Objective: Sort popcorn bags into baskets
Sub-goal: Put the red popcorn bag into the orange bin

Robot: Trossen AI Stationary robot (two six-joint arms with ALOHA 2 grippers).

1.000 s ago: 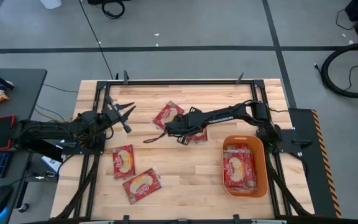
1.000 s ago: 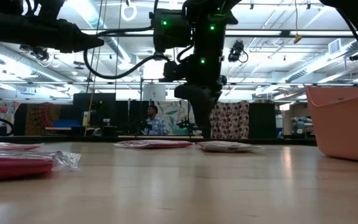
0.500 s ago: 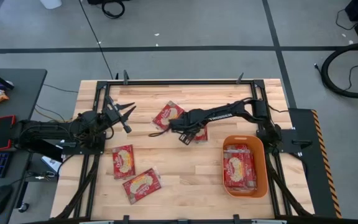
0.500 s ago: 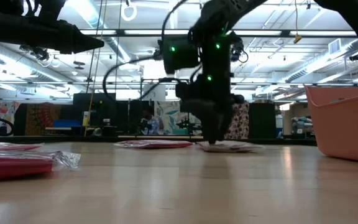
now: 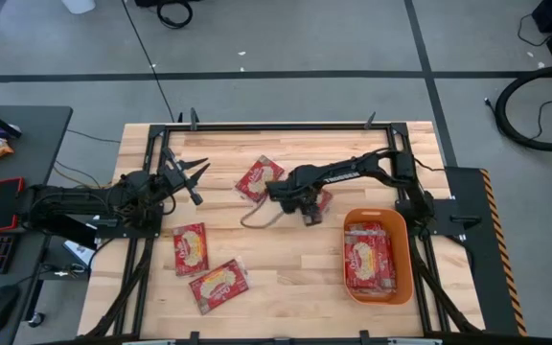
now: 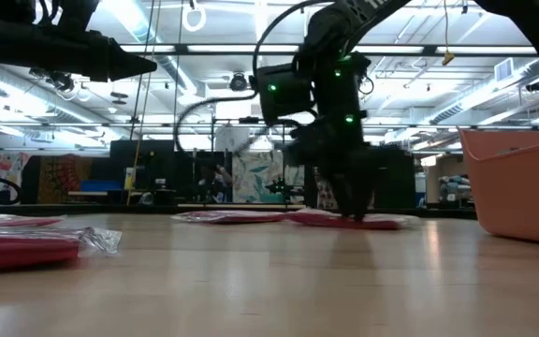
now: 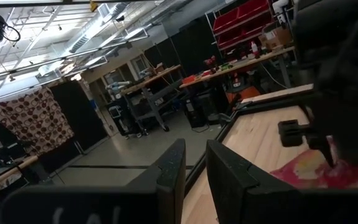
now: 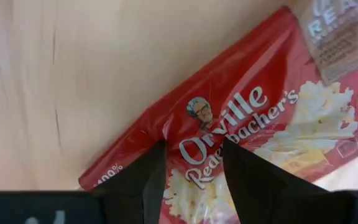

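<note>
Orange basket (image 5: 405, 233) already holds some popcorn bags, three more lie well left of it, and the right hand (image 5: 311, 213), fingers spread, is over a fourth bag (image 8: 253, 137) just beside it.

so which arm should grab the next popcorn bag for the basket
The right. Its hand is already down on a popcorn bag mid-table, fingers over the bag's printed face, close to the orange basket. The left hand hangs raised at the table's left side, over no bag.
</note>
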